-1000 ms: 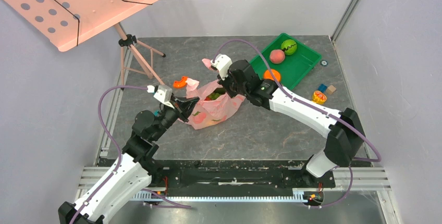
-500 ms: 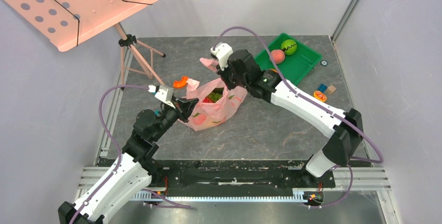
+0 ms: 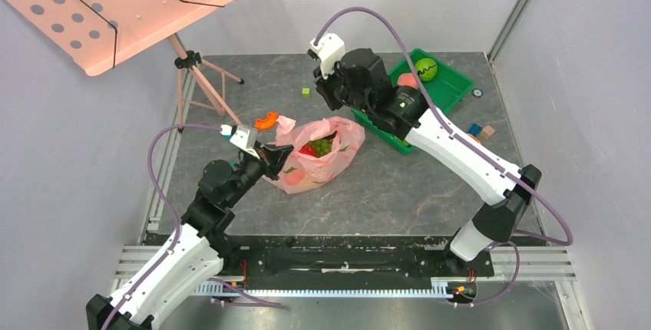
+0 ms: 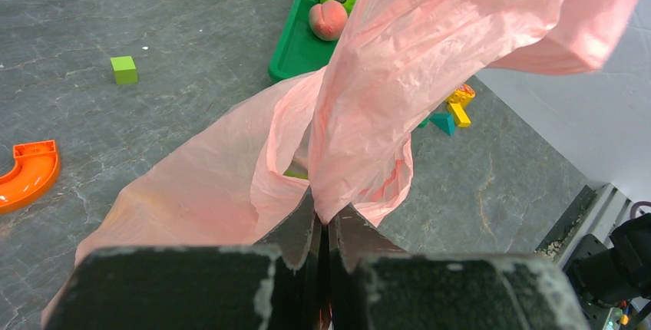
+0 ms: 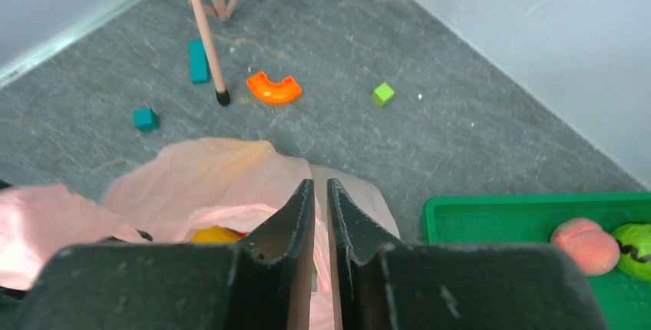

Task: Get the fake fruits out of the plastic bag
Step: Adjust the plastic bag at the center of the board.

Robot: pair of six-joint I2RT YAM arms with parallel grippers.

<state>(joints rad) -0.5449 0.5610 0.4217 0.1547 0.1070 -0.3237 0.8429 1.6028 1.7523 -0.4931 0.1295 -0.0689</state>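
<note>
The pink plastic bag (image 3: pixel 322 160) lies crumpled mid-table with its mouth facing up. Inside it show fake fruits (image 3: pixel 316 147), red and green from above, and a yellow one (image 5: pixel 213 234) in the right wrist view. My left gripper (image 3: pixel 270 163) is shut on the bag's near-left edge; the pinched film (image 4: pixel 430 54) rises straight from the fingertips of the left gripper (image 4: pixel 328 219). My right gripper (image 3: pixel 326 100) hangs above the bag's far side, apart from it. Its jaws stand a narrow gap apart with nothing between them, and the bag (image 5: pixel 223 176) lies below the right gripper (image 5: pixel 321 184).
A green tray (image 3: pixel 441 96) at the back right holds a pink peach (image 5: pixel 585 242) and a green ball (image 3: pixel 425 68). An orange curved piece (image 3: pixel 266 120), a green cube (image 3: pixel 305 92) and small blocks (image 3: pixel 480 132) lie about. The pink music stand (image 3: pixel 115 8) stands back left on its tripod (image 3: pixel 201 77).
My right gripper has let go of the bag's far edge and risen almost straight up, its jaws parting slightly. The bag has slumped. The left gripper keeps its hold.
</note>
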